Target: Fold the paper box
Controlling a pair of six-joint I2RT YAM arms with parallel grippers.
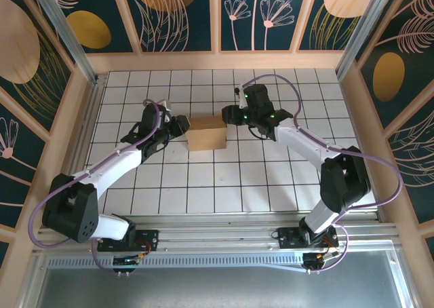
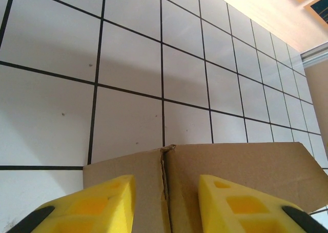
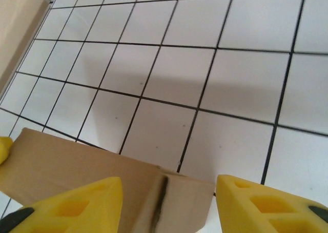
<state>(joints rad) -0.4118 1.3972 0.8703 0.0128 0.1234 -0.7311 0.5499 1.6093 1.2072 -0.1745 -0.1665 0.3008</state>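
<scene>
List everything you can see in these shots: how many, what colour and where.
paper box: one, brown, mid-table between the two tools.
table: one, white tiles with black lines.
wall panels: several, dark blue with gold and pink plant drawings, wood-framed, around the table.
rail: one, silver, near edge, at the arm bases.
cables: two, purple, one along each arm.
arms: two, black and white, bases at the near edge.
left tool: one, yellow fingers, jaws apart, at the box's left side.
right tool: one, yellow fingers, jaws apart, at the box's far right corner.
</scene>
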